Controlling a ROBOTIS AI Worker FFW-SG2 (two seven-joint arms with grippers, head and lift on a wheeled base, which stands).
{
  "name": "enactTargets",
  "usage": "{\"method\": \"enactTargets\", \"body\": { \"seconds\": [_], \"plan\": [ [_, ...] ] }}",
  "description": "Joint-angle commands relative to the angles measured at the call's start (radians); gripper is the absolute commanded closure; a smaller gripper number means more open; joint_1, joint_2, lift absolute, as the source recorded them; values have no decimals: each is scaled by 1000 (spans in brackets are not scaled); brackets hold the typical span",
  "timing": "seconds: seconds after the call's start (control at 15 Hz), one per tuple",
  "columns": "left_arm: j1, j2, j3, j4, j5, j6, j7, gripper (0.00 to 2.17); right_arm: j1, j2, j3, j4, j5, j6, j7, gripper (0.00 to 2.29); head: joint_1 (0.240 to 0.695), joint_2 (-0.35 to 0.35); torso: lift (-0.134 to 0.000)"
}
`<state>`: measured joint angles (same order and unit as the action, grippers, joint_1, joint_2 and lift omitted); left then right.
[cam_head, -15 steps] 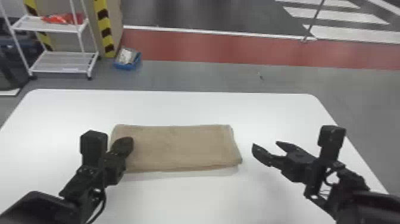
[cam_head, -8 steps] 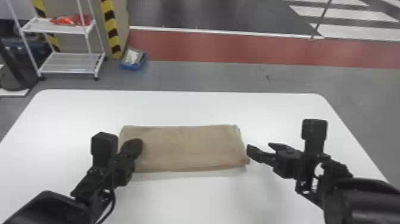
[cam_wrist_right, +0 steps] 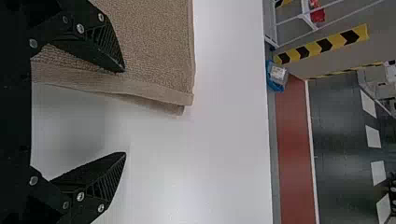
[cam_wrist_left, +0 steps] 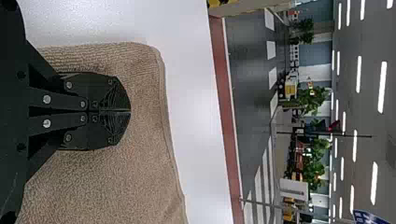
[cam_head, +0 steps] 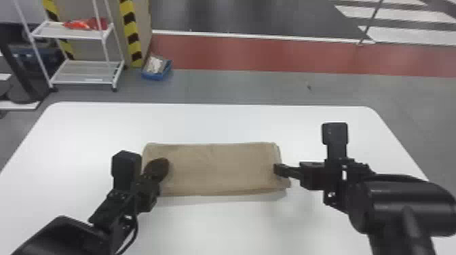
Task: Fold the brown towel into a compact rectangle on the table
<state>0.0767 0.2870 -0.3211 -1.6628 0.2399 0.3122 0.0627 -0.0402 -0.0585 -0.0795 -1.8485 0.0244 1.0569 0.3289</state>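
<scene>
The brown towel (cam_head: 217,168) lies folded as a wide flat rectangle on the white table (cam_head: 210,223). My left gripper (cam_head: 163,166) is over the towel's left end; in the left wrist view the left gripper (cam_wrist_left: 130,111) has its fingers pressed together above the towel (cam_wrist_left: 112,182). At the towel's right end is my right gripper (cam_head: 276,169). In the right wrist view the right gripper (cam_wrist_right: 125,112) stands wide open, one finger over the towel (cam_wrist_right: 154,42) and the other over bare table, with the layered side edge between them.
Beyond the table's far edge stand a white shelf rack (cam_head: 84,73) and a blue box (cam_head: 156,69) on the floor. Bare table surface surrounds the towel on all sides.
My right gripper has moved left, from beside the towel to its right end. The head view has shifted slightly, while the left gripper keeps its place on the towel's left end.
</scene>
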Motion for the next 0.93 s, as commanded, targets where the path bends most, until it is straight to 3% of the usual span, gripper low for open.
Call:
{"method": "enactTargets", "body": {
  "seconds": [0.0,0.4,0.87],
  "plan": [
    [2,1,1,0,-1,0,-1,1737,-21,0,6,37,-9,1,-1,289,695,-91,-124],
    [0,1,1,-2,-1,3,-8,1737,-35,0,0,28,-84,10,9,289,695,-73,-124],
    [-3,1,5,2,-4,6,-14,1737,-93,0,4,104,-81,32,19,377,695,-64,-124]
  ]
}}
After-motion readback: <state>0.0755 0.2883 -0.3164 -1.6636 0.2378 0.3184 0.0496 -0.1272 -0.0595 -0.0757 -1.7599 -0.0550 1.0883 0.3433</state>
